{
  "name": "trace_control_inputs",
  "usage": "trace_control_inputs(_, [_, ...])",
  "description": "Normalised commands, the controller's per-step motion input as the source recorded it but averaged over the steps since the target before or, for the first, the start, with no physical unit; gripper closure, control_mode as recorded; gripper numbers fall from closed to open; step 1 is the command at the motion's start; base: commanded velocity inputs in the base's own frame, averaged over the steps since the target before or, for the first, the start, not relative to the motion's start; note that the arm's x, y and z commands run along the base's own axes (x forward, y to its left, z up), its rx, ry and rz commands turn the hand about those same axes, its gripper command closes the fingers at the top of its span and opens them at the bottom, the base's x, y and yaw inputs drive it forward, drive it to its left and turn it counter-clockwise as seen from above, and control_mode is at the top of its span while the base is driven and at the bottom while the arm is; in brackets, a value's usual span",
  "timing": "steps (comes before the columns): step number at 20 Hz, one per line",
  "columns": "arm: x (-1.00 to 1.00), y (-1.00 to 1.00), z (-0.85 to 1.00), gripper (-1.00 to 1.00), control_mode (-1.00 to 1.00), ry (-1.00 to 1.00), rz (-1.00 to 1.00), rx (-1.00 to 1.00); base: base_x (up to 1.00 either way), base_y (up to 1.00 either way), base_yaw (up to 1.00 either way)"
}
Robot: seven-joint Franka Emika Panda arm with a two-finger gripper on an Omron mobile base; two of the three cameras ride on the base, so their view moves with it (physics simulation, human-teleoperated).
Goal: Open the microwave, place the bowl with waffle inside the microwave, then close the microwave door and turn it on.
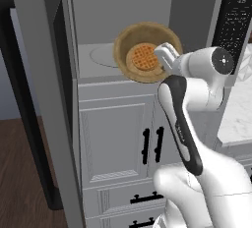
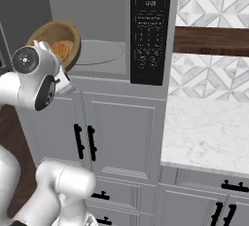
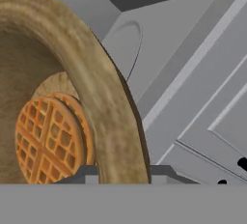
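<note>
the bowl (image 1: pixel 147 50) is held up at the mouth of the microwave (image 1: pixel 123 6), tipped steeply so that its inside faces out toward the cameras, just above the front edge of the cavity floor. in the right base view the bowl (image 2: pixel 57 40) sits at the left of the cavity opening, partly behind the robot's wrist. inside it lies the waffle (image 1: pixel 143 57), flat against the bowl's bottom; the hand view shows the waffle (image 3: pixel 46 138) with its grid pattern clear, low in the bowl (image 3: pixel 101 102), whose thick wooden rim runs down between the two finger tips.

the gripper (image 1: pixel 165 53) is clamped narrowly on the bowl's rim at its right side, one finger inside and one outside, seen from the left base view.

behind the bowl, the pale round turntable (image 2: pixel 99 52) lies bare on the cavity floor. the microwave door (image 1: pixel 42 74) stands swung wide open at the left, near the camera. the black keypad strip (image 2: pixel 150 30) is to the right of the cavity. below the microwave are grey cabinet doors (image 2: pixel 121 137) with black handles, and to the right a marble counter (image 2: pixel 209 132).
</note>
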Motion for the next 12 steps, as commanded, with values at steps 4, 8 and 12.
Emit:
trace_control_inputs(4, [0.67,0.31,0.09,1.0,-1.0,0.0,-0.02,0.0,0.0,0.0,0.0])
trace_control_inputs(8, [0.67,0.07,0.0,1.0,-1.0,0.0,-0.04,0.0,0.0,0.0,0.0])
trace_control_inputs(12, [0.63,0.0,0.06,1.0,-1.0,0.0,-0.02,0.0,0.0,0.0,0.0])
